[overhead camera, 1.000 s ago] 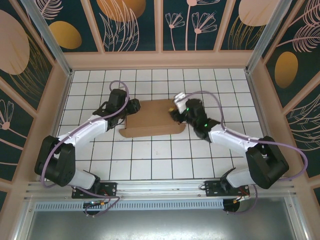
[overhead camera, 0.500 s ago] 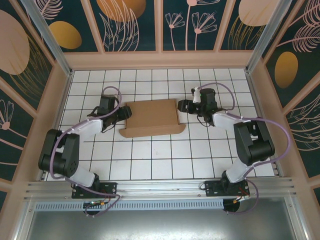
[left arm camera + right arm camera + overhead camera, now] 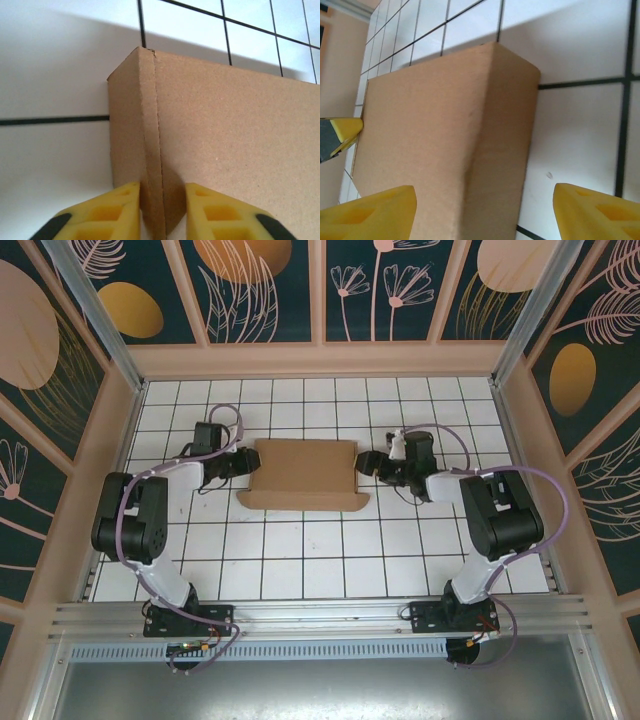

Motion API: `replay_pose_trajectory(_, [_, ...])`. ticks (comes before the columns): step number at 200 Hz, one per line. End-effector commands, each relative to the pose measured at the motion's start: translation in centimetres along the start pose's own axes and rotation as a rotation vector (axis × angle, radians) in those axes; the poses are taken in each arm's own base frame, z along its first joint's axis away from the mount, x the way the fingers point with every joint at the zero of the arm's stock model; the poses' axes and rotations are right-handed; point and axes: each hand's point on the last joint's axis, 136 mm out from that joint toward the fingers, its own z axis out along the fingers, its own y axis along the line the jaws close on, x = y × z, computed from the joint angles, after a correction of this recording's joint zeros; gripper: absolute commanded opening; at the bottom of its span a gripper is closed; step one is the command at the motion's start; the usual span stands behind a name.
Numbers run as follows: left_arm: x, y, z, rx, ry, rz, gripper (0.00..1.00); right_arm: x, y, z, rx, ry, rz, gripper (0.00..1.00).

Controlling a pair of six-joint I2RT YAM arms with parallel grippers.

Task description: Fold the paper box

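The paper box (image 3: 305, 472) is a brown cardboard piece lying flat-topped on the white gridded table, with a curved flap along its near edge. My left gripper (image 3: 243, 466) is at the box's left end. In the left wrist view its yellow fingers (image 3: 112, 215) stand close together, closing around the folded left edge of the box (image 3: 235, 130). My right gripper (image 3: 368, 462) is at the right end. Its jaws (image 3: 485, 212) are wide open and straddle the box's right side wall (image 3: 505, 150) without touching it.
The white gridded table (image 3: 320, 550) is ringed by wooden walls (image 3: 320, 360) at the back and both sides. A metal rail (image 3: 320, 618) with both arm bases runs along the near edge. Both arms lie low, folded out to the sides.
Both grippers have moved outward off the box top to its two ends. The left jaws have narrowed onto the left edge. The right jaws have opened wider.
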Motion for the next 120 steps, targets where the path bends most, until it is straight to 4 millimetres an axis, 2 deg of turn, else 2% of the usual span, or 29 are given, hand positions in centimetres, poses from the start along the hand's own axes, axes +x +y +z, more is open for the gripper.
replay_pose_trajectory(1, [2.7, 1.4, 1.2, 0.0, 0.108, 0.006, 0.19, 0.2, -0.4, 0.3, -0.032, -0.009, 0.048, 0.73])
replay_pose_trajectory(33, [3.8, 2.1, 1.5, 0.058, 0.119, -0.009, 0.15, 1.6, -0.6, 0.9, -0.077, 0.035, 0.071, 0.73])
replay_pose_trajectory(58, [3.5, 3.5, 1.4, 0.085, 0.118, -0.085, 0.13, 2.0, -0.4, 0.7, -0.095, 0.038, 0.08, 0.75])
replay_pose_trajectory(84, [3.2, 4.3, 1.1, 0.103, 0.105, -0.132, 0.11, 2.5, 0.6, 0.4, -0.155, 0.05, 0.101, 0.76])
replay_pose_trajectory(120, [4.1, 5.4, 1.8, 0.094, 0.139, -0.174, 0.08, 3.0, 1.7, 0.5, -0.198, 0.087, 0.131, 0.76])
